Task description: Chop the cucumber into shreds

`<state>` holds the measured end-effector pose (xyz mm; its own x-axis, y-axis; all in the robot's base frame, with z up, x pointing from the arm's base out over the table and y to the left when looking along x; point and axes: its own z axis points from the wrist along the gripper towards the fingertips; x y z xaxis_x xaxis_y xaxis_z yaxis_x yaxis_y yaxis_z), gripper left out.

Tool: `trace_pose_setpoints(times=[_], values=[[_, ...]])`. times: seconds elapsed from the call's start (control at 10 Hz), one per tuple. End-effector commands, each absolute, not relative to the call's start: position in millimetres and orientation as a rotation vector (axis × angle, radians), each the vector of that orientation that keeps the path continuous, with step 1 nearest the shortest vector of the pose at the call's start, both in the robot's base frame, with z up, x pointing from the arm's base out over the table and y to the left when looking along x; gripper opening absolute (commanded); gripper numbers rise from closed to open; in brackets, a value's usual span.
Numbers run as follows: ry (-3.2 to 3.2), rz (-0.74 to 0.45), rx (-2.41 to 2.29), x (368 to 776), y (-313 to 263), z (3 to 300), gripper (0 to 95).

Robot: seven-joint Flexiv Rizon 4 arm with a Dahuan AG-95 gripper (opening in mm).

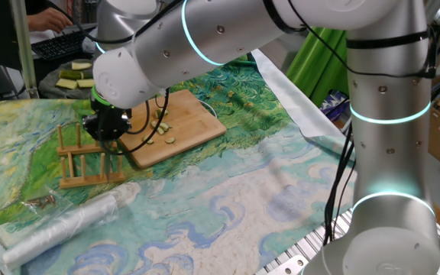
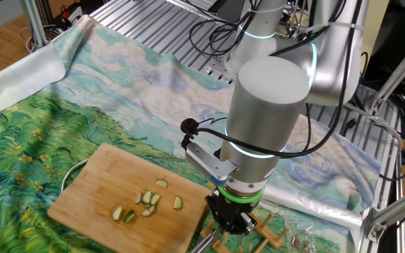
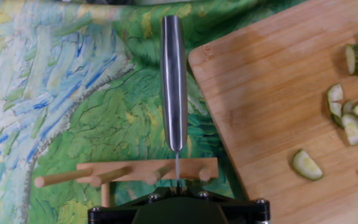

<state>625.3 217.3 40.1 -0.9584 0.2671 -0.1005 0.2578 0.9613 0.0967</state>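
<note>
A painted-landscape cloth covers the worktop, with a wooden board and a peg rack on it. The slices, pale green with dark rims, lie scattered on the board. The tool hangs over the rack, clamped on a steel knife.

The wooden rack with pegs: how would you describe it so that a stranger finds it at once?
Find the bamboo cutting board holding the cucumber slices. Beside its edge, on the painted cloth, stands the wooden rack, under the claw. Unlike the flat board, it is a small frame with upright pegs.
</note>
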Motion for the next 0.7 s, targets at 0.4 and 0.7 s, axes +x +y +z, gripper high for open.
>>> trace_pose_setpoints(times=[0.4, 0.7], values=[[3.003, 0.114, 0.381, 625, 217, 42, 38.0], [3.018, 0.105, 0.369, 625, 217, 51, 38.0]])
